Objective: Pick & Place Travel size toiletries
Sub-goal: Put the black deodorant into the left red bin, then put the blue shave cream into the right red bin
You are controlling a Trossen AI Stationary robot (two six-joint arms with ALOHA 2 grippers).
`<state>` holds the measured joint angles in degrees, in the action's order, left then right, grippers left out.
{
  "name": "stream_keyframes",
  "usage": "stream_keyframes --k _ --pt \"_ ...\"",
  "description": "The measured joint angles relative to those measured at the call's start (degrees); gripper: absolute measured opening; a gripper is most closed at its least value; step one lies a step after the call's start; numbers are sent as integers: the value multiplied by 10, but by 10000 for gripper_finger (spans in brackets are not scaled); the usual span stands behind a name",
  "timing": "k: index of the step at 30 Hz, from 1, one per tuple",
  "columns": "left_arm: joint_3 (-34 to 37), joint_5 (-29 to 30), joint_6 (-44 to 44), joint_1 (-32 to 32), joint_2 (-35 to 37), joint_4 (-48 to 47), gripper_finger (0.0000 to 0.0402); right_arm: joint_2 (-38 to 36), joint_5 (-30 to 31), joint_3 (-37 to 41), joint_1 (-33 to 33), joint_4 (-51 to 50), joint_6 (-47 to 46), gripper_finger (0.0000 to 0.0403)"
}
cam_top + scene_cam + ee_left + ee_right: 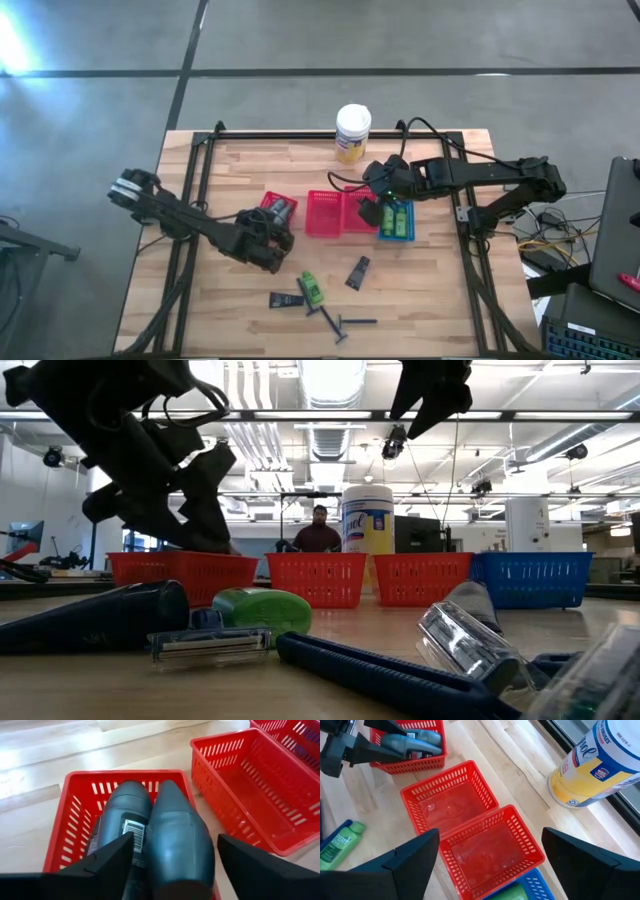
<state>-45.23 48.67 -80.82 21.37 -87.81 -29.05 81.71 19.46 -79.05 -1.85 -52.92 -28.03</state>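
Wood table [250, 170]: left gripper [170, 855] open over grey tubes [165, 830]; right gripper [490, 855] open, empty.

Grey tubes [165, 830] in red basket [67, 820]; green tubes [398, 218] in blue basket [409, 232].

Two dark, black-cabled jointed arms

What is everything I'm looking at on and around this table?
Grey tubes: two, lying in the leftmost red basket.
Empty red baskets: two, mid-table.
Blue basket: one, right end of the row, green tubes inside.
Green tube: one, loose at the table's front.
Dark packets: two, front.
Razors: three, front edge.
Yellow canister: one, white-lidded, back edge.
Person: one, far behind.
Left gripper: open over the grey tubes.
Right gripper: open above the baskets.
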Motion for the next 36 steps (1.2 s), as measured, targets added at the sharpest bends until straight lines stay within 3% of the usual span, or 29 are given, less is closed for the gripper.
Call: stream_keyframes --k 8,15,23,26,32,36 --pt "-28 -40 31 0 20 -57 354 0 0 0 0 -6 10 358" --pt "-39 -124 7 1 41 -167 356 0 0 0 0 -6 17 343" --pt "-64 -131 33 14 87 -173 357 0 -5 0 0 -9 17 343" --pt "-86 -131 87 24 107 -170 358 0 -41 0 0 -10 25 352" --pt "-99 -164 253 61 113 -128 357 0 -225 22 -7 -11 78 356" --pt "-98 -186 377 104 79 -47 354 0 -270 71 -36 -23 146 346"
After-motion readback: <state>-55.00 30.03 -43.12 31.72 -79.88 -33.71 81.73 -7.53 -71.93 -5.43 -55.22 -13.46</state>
